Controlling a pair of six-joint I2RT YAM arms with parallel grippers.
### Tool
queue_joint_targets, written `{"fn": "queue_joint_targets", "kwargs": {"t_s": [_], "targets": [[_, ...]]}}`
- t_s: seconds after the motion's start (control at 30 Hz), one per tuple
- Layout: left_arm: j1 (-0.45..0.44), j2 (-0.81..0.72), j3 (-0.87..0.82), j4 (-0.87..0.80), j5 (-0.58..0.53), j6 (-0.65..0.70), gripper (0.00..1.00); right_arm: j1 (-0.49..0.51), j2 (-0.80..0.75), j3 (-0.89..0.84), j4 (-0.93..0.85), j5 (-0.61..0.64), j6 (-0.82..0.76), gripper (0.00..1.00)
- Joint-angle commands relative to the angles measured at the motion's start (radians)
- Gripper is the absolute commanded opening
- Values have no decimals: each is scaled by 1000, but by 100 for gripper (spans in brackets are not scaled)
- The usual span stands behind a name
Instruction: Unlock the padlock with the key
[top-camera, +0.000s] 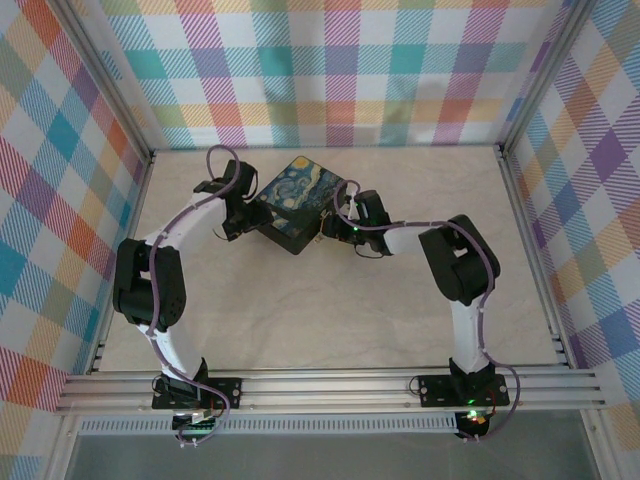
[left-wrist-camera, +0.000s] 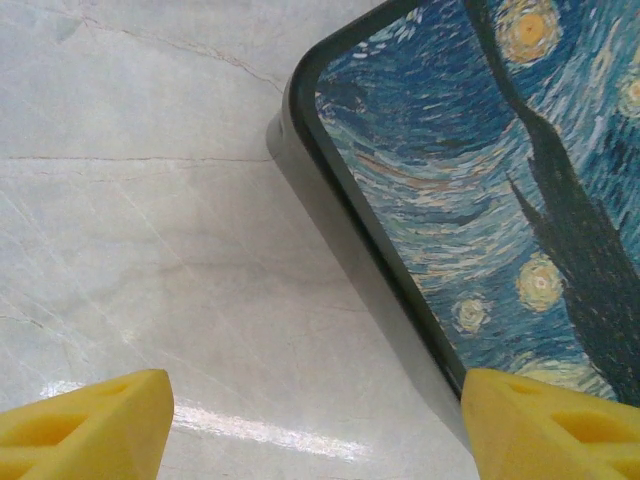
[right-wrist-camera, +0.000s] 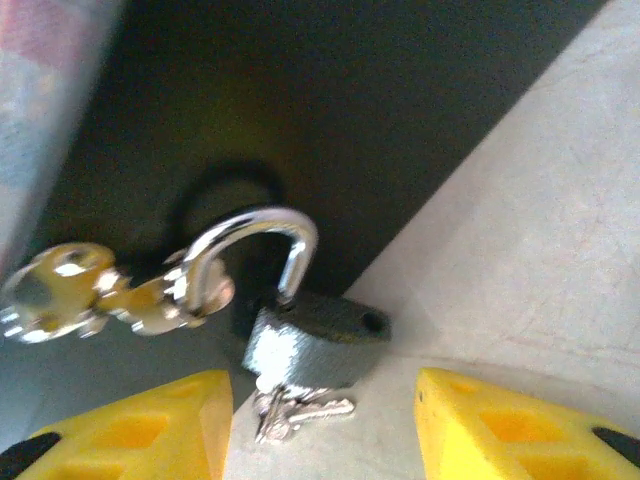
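Note:
The padlock (right-wrist-camera: 315, 345) has a dark body and hangs at the dark side of the painted tin (top-camera: 295, 205). Its silvery shackle (right-wrist-camera: 255, 235) is swung open: one end is out of its hole in the body and the loop is hooked through the tin's brassy clasp (right-wrist-camera: 110, 295). The key (right-wrist-camera: 300, 408) sticks out under the padlock's body with another small key beside it. My right gripper (right-wrist-camera: 325, 440) is open just short of the key, holding nothing. My left gripper (left-wrist-camera: 315, 430) is open at the tin's (left-wrist-camera: 480, 200) other side, with one yellow finger (left-wrist-camera: 550, 430) at the lid's edge.
The pale marble-look tabletop (top-camera: 330, 320) lies between the arms and the front rail. Checked walls close off the left, back and right. Both arms reach in toward the tin from either side, my left gripper (top-camera: 243, 205) on its left and my right gripper (top-camera: 335, 225) on its right.

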Motion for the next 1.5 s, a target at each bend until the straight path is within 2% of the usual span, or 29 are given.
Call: {"fn": "queue_joint_targets", "kwargs": {"t_s": [0.0, 0.2, 0.43, 0.7, 0.8, 1.0, 1.27, 1.47], "targets": [[16, -44, 28, -28, -1, 18, 75, 12, 44, 36, 58, 22, 50, 51], [13, 5, 50, -13, -1, 20, 75, 20, 86, 42, 131, 37, 126, 52], [13, 81, 41, 10, -39, 21, 75, 65, 89, 76, 69, 82, 111, 51], [16, 141, 36, 19, -26, 28, 75, 88, 108, 51, 149, 84, 184, 49], [17, 151, 38, 15, -23, 33, 75, 97, 111, 72, 120, 126, 203, 47], [18, 150, 35, 10, -24, 37, 74, 97, 151, 88, 111, 212, 271, 40], [52, 141, 35, -12, -4, 31, 74, 78, 126, 34, 227, 341, 346, 24], [62, 135, 30, -19, -8, 29, 73, 46, 85, 24, 259, 369, 336, 21]]}}
